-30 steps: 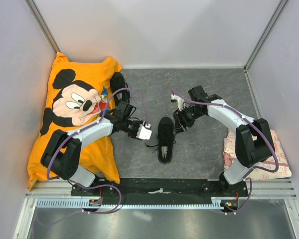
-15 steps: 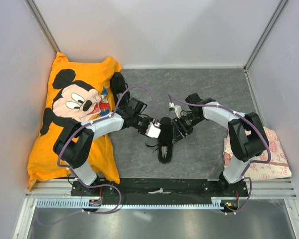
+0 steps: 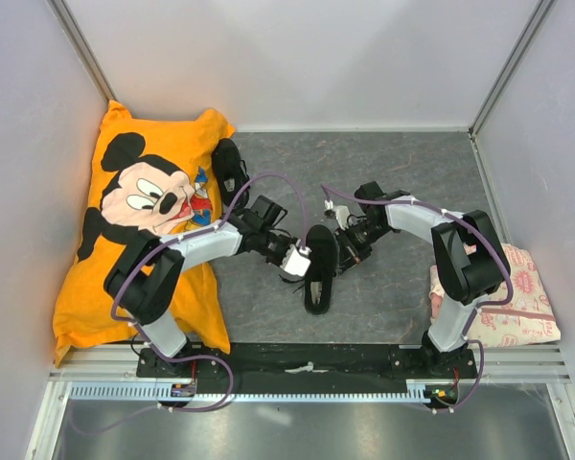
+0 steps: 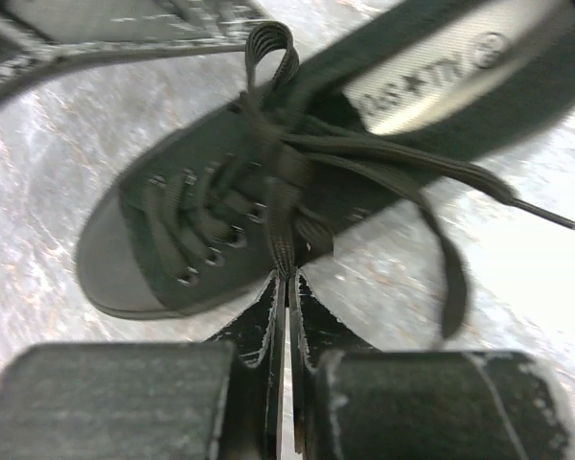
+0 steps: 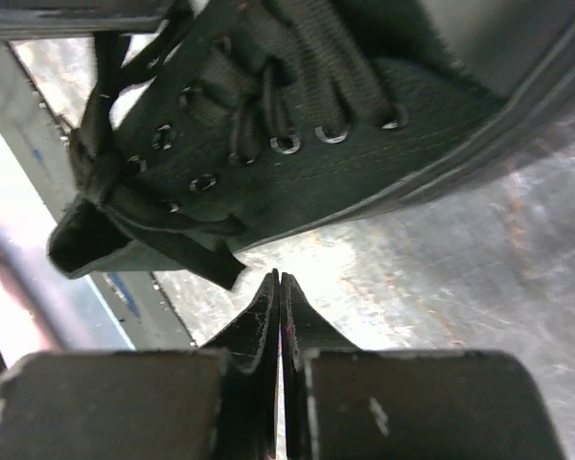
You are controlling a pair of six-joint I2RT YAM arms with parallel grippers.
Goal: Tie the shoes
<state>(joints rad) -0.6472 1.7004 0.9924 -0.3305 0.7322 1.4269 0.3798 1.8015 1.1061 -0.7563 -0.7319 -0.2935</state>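
Observation:
One black shoe (image 3: pixel 318 280) lies in the middle of the grey table, its laces loosely knotted. A second black shoe (image 3: pixel 228 161) rests against the pillow's edge. My left gripper (image 3: pixel 308 263) presses on the middle shoe's left side. In the left wrist view, the left gripper (image 4: pixel 287 278) is shut on a flat lace strand (image 4: pixel 280 225) that runs down from the knot over the shoe (image 4: pixel 172 230). My right gripper (image 3: pixel 344 251) sits at the shoe's right side. In the right wrist view, the right gripper (image 5: pixel 280 278) is shut with nothing seen between its tips. A lace end (image 5: pixel 209 264) hangs just left of it under the shoe (image 5: pixel 307 163).
An orange Mickey Mouse pillow (image 3: pixel 139 225) fills the left side. A pink-and-white packet (image 3: pixel 522 309) lies at the right behind the right arm's base. Pale walls close in the table on three sides. The black base rail (image 3: pixel 307 362) runs along the near edge.
Both arms have moved in to the middle shoe from either side. Both grippers have gone from open to shut, the left one taking hold of a lace.

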